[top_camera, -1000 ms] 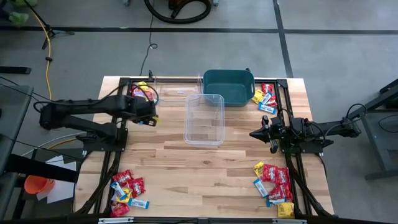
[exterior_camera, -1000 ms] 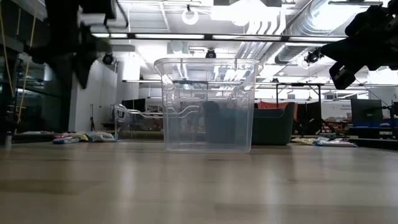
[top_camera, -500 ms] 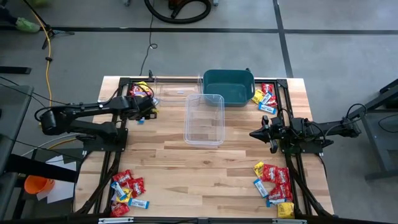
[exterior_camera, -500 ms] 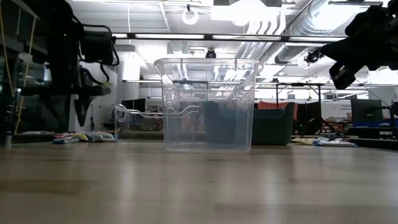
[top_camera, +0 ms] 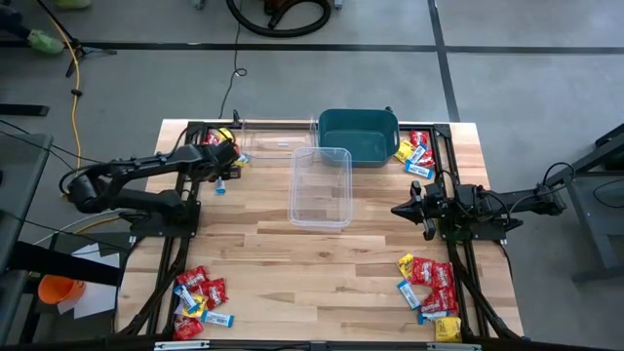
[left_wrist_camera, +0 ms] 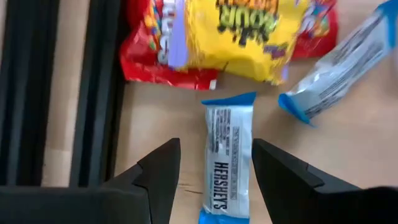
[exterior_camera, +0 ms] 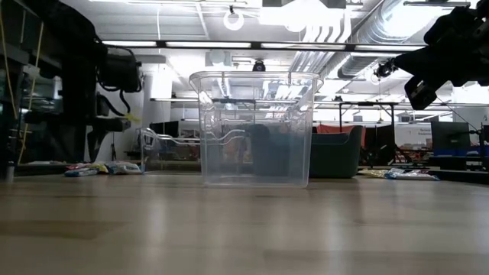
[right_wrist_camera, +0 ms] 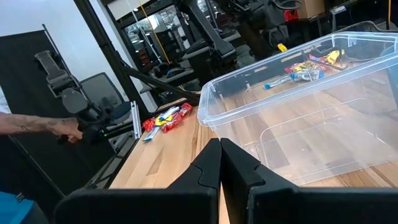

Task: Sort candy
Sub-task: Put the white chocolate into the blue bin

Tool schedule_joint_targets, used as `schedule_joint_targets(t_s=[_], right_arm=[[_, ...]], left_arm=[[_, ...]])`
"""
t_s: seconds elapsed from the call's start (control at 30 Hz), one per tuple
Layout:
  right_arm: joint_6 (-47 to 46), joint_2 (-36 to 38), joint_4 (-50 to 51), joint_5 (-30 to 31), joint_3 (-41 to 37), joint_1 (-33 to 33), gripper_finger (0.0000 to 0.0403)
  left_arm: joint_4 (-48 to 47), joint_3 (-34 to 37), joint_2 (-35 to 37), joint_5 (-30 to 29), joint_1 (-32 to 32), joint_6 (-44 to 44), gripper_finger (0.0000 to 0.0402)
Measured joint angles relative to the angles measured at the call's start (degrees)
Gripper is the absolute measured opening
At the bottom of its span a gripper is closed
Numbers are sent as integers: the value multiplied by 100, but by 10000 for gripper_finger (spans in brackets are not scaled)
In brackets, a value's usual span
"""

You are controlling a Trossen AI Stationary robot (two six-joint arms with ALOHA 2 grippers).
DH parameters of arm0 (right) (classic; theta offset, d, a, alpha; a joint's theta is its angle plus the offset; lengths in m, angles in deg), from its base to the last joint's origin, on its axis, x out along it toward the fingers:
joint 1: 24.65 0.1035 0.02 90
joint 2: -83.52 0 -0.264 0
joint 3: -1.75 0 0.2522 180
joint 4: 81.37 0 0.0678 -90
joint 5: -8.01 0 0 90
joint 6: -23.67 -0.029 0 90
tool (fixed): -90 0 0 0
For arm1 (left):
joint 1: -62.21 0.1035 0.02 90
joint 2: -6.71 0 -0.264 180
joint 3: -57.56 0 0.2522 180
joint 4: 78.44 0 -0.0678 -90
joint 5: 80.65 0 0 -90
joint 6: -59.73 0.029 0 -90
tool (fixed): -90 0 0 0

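Left wrist view: left pincer (left_wrist_camera: 211, 168) spread, now lined up over blue candy (left_wrist_camera: 226, 163) after swinging toward far-left pile; grab looks imminent. Right pincer (top_camera: 398, 209) pressed together, waiting.

The left gripper (top_camera: 227, 156) has swung toward the far-left candy pile (top_camera: 220, 137), fingers spread.

Setting: robotics lab in an open industrial hall.

Exposed ducts (exterior_camera: 344, 30) and strip lights (exterior_camera: 229, 44) are running across the bare ceiling; a butcher-block table (top_camera: 322, 263) is sitting on a grey concrete floor (top_camera: 526, 88) with taped lines, and cables (top_camera: 73, 58), metal frames and an office chair (right_wrist_camera: 65, 93) are standing around.
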Motion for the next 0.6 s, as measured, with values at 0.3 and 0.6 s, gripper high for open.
schedule_joint_targets(t_s=[0.3,0.6], right_arm=[[-2,2,0,2,0,0,0],[-1,2,0,0,0,0,0]], left_arm=[[268,0,-707,94,0,189,188],[303,-22,-913,91,-5,378,163]])
